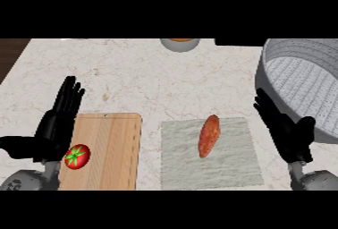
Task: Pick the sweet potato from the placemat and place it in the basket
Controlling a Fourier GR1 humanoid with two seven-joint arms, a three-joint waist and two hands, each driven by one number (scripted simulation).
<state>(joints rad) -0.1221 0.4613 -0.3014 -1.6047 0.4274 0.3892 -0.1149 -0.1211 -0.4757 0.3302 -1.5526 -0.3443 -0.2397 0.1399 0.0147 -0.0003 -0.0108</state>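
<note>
Marble tabletop [145, 76] | sweet potato [209, 135] on placemat [231, 172], untouched | right hand [290, 134] spread beside it, left hand [56, 127] spread at left | risk: tapered potato may roll from grasp or clip basket [264, 67] rim

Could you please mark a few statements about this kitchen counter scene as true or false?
1. The sweet potato lies on the placemat. True.
2. The tomato sits in the basket. False: it sits on the wooden cutting board.
3. The right robot hand is curled round the sweet potato. False: it is open, holds nothing, and is to the right of the placemat.
4. The basket stands to the right of the placemat. True.
5. The left robot hand is open, at the left edge of the cutting board. True.
</note>
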